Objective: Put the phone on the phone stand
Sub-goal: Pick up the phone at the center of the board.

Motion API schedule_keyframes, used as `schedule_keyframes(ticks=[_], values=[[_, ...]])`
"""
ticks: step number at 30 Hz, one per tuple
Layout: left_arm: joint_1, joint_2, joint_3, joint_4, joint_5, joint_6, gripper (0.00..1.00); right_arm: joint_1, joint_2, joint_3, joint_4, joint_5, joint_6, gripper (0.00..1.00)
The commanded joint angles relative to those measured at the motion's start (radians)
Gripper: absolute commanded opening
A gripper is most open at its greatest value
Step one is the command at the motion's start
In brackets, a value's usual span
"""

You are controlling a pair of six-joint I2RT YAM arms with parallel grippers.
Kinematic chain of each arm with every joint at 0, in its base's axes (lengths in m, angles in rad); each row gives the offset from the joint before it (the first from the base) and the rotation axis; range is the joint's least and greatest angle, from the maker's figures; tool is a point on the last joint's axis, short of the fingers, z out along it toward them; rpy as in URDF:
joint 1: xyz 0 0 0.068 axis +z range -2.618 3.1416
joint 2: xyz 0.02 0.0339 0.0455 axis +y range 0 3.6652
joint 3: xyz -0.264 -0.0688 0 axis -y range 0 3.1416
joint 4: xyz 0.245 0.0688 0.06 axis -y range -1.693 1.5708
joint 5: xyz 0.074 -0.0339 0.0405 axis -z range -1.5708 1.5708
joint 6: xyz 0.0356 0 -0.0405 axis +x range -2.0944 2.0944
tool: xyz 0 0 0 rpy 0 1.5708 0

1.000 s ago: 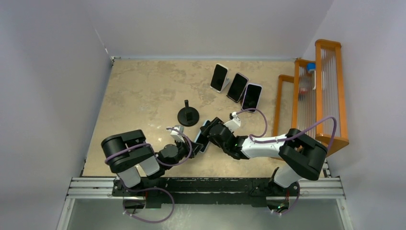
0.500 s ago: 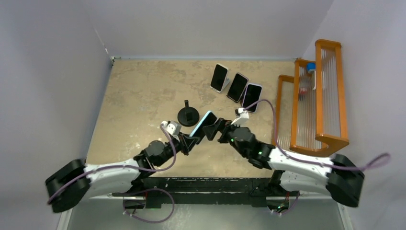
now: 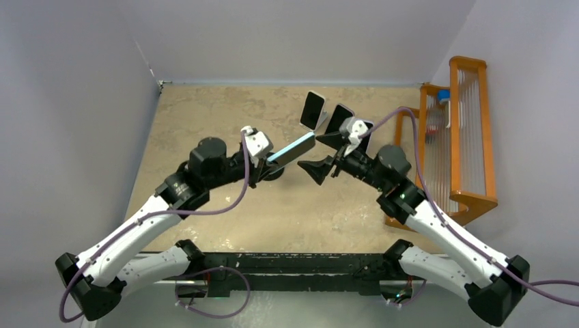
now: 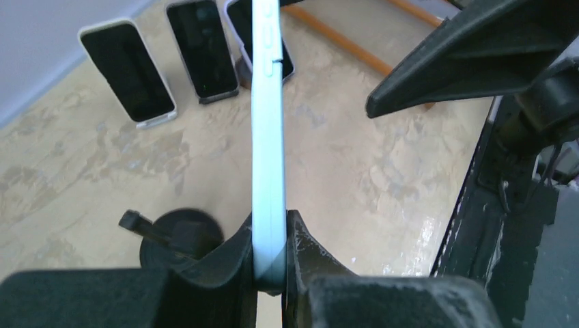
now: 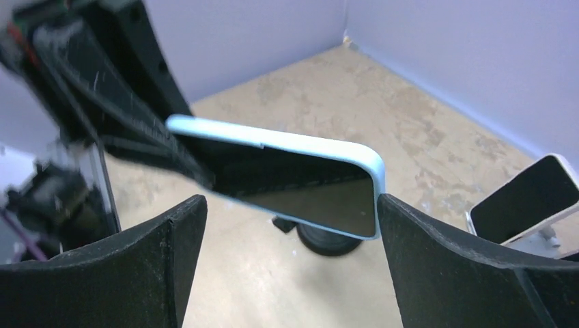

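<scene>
While the left gripper (image 4: 270,273) is clamped on one end of the light-blue phone (image 4: 267,123), the phone hangs edge-up above the table (image 4: 355,157); the right gripper (image 3: 319,156) stands wide apart around its free end, not touching; the black round phone stand (image 4: 181,236) sits below, unoccupied; behind is a row of propped phones (image 4: 203,49); far right is an orange rack (image 3: 471,137).

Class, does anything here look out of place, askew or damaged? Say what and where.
Only the light-blue phone: it hangs tilted on edge, pinched at one end by the left gripper above the bare black stand, while three other phones lean on stands at the back. No visible damage.
</scene>
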Motion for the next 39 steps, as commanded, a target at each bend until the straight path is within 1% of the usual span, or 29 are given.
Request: schedule_keyframes(ticks=[1,2,4,8,9,12,14,16,18,21,25,27,31,32,34,39], values=[[0.092,0.056,0.16,-0.304,0.301,0.162,0.0,-0.086,0.097,0.144,-0.135,-0.401,-0.218,0.94],[0.131,0.051,0.183,-0.323,0.367,0.181,0.0,-0.114,0.105,0.162,-0.146,-0.433,-0.233,0.93],[0.222,0.052,0.237,-0.357,0.447,0.207,0.0,-0.169,0.112,0.189,-0.144,-0.49,-0.24,0.93],[0.395,0.12,0.383,-0.467,0.682,0.274,0.0,-0.24,0.148,0.234,-0.141,-0.639,-0.248,0.93],[0.414,0.136,0.403,-0.478,0.742,0.282,0.0,-0.244,0.164,0.239,-0.144,-0.677,-0.252,0.93],[0.454,0.177,0.43,-0.492,0.839,0.314,0.0,-0.248,0.22,0.259,-0.155,-0.768,-0.27,0.92],[0.461,0.202,0.445,-0.52,0.882,0.341,0.0,-0.248,0.257,0.264,-0.159,-0.791,-0.293,0.92],[0.466,0.224,0.461,-0.553,0.921,0.363,0.0,-0.247,0.278,0.255,-0.118,-0.793,-0.284,0.92],[0.468,0.236,0.473,-0.575,0.942,0.374,0.0,-0.248,0.298,0.243,-0.056,-0.799,-0.253,0.92],[0.472,0.234,0.479,-0.584,0.937,0.377,0.0,-0.248,0.324,0.254,-0.016,-0.802,-0.241,0.91],[0.478,0.232,0.472,-0.577,0.923,0.371,0.0,-0.248,0.349,0.293,-0.008,-0.837,-0.236,0.88],[0.481,0.23,0.46,-0.565,0.914,0.367,0.0,-0.247,0.362,0.317,-0.02,-0.821,-0.233,0.86],[0.489,0.231,0.437,-0.531,0.901,0.356,0.0,-0.248,0.406,0.369,-0.113,-0.861,-0.27,0.76],[0.491,0.237,0.433,-0.525,0.904,0.356,0.0,-0.247,0.417,0.376,-0.116,-0.865,-0.267,0.73],[0.495,0.245,0.43,-0.516,0.908,0.355,0.0,-0.248,0.428,0.387,-0.113,-0.864,-0.261,0.71],[0.504,0.256,0.421,-0.495,0.908,0.35,0.0,-0.248,0.458,0.409,-0.139,-0.868,-0.249,0.59]])
